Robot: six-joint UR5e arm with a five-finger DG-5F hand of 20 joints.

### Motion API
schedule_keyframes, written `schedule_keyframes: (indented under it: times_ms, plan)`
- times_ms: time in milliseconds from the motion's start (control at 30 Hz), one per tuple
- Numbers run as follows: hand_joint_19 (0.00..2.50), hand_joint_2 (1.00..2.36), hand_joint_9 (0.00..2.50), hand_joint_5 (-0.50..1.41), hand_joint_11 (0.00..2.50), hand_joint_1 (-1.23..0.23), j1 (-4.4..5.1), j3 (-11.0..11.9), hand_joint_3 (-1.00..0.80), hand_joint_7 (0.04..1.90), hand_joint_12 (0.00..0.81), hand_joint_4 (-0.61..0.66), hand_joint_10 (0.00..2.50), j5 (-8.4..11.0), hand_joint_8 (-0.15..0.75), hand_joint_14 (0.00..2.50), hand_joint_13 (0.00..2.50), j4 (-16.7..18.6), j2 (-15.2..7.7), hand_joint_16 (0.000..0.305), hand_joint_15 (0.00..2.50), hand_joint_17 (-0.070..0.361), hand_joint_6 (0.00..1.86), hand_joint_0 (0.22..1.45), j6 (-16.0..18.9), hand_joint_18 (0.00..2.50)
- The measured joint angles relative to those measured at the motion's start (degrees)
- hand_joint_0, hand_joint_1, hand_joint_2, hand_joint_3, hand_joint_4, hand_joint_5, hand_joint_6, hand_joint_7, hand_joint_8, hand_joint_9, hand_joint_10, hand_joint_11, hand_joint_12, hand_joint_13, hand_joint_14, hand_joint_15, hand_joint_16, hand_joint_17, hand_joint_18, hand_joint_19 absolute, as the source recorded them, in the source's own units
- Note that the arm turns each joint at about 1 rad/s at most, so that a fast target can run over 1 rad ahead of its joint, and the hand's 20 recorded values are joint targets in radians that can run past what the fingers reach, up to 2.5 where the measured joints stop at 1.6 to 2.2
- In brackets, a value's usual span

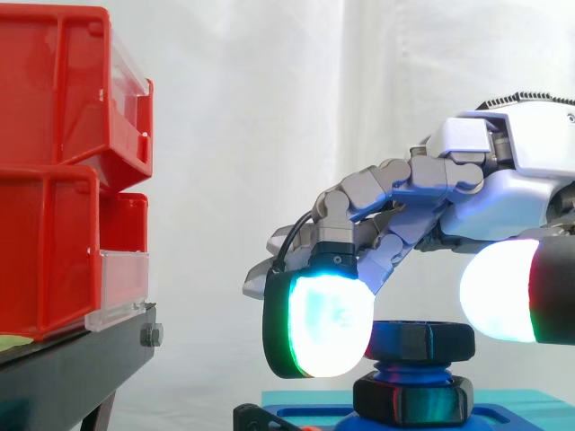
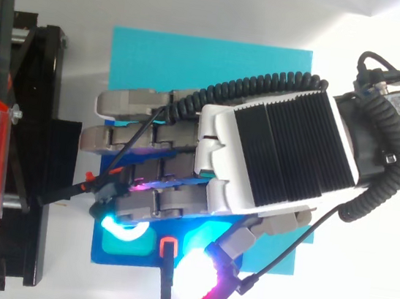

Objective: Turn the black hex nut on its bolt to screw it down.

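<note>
A white and grey robot hand is seen reaching in from the right, palm down, above a blue threaded bolt that stands upright on a blue plastic base plate. The black hex nut is seated low on that bolt, just above the base plate and below the hand. A second dark hex nut is carried at the top of the bolt, with a short stretch of thread exposed between it and the lower nut. In the side view the hand is set down around this upper nut, to its left and right. Whether anything is actually gripped cannot be told, since depth is not shown there. From above, the bolt is covered by the back of the hand. The base plate is laid on a flat cyan mat. To the left, stacked red plastic bins are carried on a black metal stand, well apart from the hand. A white curtain is hung on the far side.
</note>
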Motion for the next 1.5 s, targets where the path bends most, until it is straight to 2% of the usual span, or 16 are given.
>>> schedule_keyframes:
  times_ms: [367, 533, 733, 867, 1133, 1500]
  plan:
    - [0.01, 1.0, 0.69, -0.14, 0.23, -0.44, -0.79, 0.03, -0.5, 0.96, 0.278, 0.21, 0.01, -0.71, 0.24, 0.0, 0.29, 0.36, 0.0, 0.031, 0.01, 0.069, 0.69, 0.52, -0.59, 0.0]
    - [0.01, 1.0, 0.69, -0.14, 0.23, -0.44, -1.43, 0.02, -0.5, 0.95, 0.277, 0.21, 0.01, -1.71, 0.24, 0.0, 0.3, 0.56, -0.01, 0.031, 0.0, 0.069, 0.69, 0.52, -1.4, 0.0]
    - [0.03, 1.0, 0.7, -0.14, 0.23, -0.33, -2.27, 0.03, -0.5, 0.92, 0.28, 0.21, 0.01, -2.98, 0.246, 0.0, 0.3, 0.92, 0.02, 0.031, 0.02, 0.07, 0.7, 0.51, -1.78, 0.0]
    - [0.03, 1.0, 0.7, -0.15, 0.23, -0.33, -2.71, 0.04, -0.5, 0.92, 0.281, 0.21, 0.01, -3.49, 0.243, 0.0, 0.29, 1.0, 0.0, 0.031, 0.01, 0.07, 0.71, 0.51, -1.81, 0.0]
    - [0.04, 1.0, 0.7, -0.15, 0.24, -0.31, -3.99, 0.04, -0.5, 0.9, 0.284, 0.2, 0.01, -4.45, 0.245, 0.0, 0.29, 0.92, 0.01, 0.032, 0.02, 0.071, 0.71, 0.5, -1.92, 0.0]
    - [0.04, 1.0, 0.7, -0.14, 0.24, -0.32, -6.19, 0.0, -0.5, 0.91, 0.286, 0.21, 0.01, -6.98, 0.246, 0.0, 0.29, 0.84, 0.01, 0.032, 0.02, 0.072, 0.7, 0.5, -2.32, 0.0]
